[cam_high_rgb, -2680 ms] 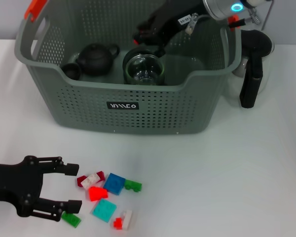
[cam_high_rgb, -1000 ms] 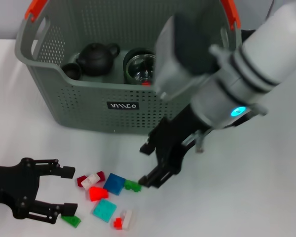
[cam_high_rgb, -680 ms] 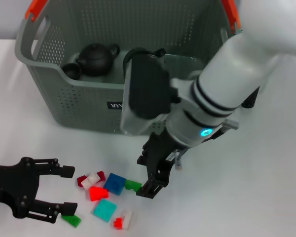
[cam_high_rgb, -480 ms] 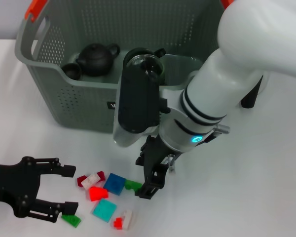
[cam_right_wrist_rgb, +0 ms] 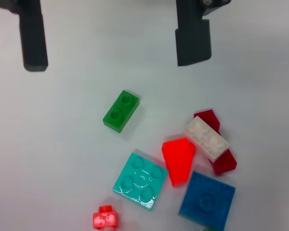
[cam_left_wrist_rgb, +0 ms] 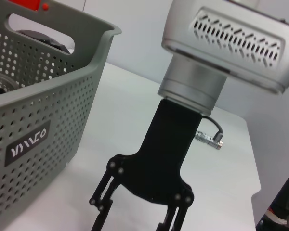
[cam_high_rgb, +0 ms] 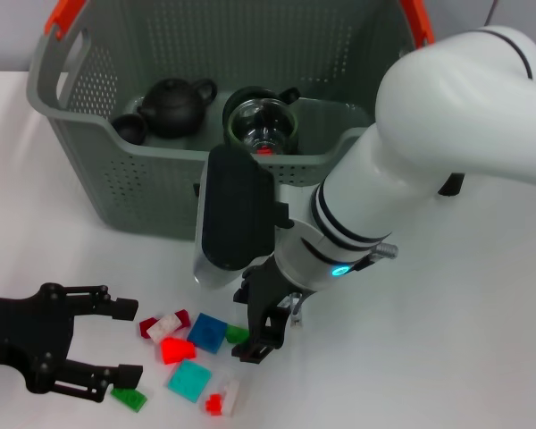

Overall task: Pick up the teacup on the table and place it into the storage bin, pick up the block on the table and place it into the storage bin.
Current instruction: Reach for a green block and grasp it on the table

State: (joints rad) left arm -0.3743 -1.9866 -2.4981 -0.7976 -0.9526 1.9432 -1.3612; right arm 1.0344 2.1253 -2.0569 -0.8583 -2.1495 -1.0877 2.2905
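The storage bin [cam_high_rgb: 116,179] stands at the back of the table, also shown in the left wrist view [cam_left_wrist_rgb: 48,96]. Inside are a small dark cup [cam_high_rgb: 129,128] and a glass cup [cam_high_rgb: 261,121]; I cannot tell which is the teacup. Loose blocks lie in front: blue [cam_high_rgb: 207,331], red [cam_high_rgb: 174,349], teal [cam_high_rgb: 189,380], and a green block [cam_high_rgb: 237,335]. My right gripper [cam_high_rgb: 255,323] hangs open just over that green block, seen again from the left wrist [cam_left_wrist_rgb: 135,224]. My left gripper [cam_high_rgb: 116,344] rests open at the table's front left; its fingers [cam_right_wrist_rgb: 31,38] show above the blocks.
A black teapot [cam_high_rgb: 174,105] and a small red piece [cam_high_rgb: 264,150] are in the bin. More blocks lie scattered: dark red with white [cam_right_wrist_rgb: 212,142], green [cam_right_wrist_rgb: 120,110], teal [cam_right_wrist_rgb: 140,180], blue [cam_right_wrist_rgb: 207,199]. A black kettle handle [cam_high_rgb: 451,186] shows behind the right arm.
My right arm has swung out of the bin and come down over the blocks, ending above the green one. A red piece now lies in the bin. The left gripper has barely moved.
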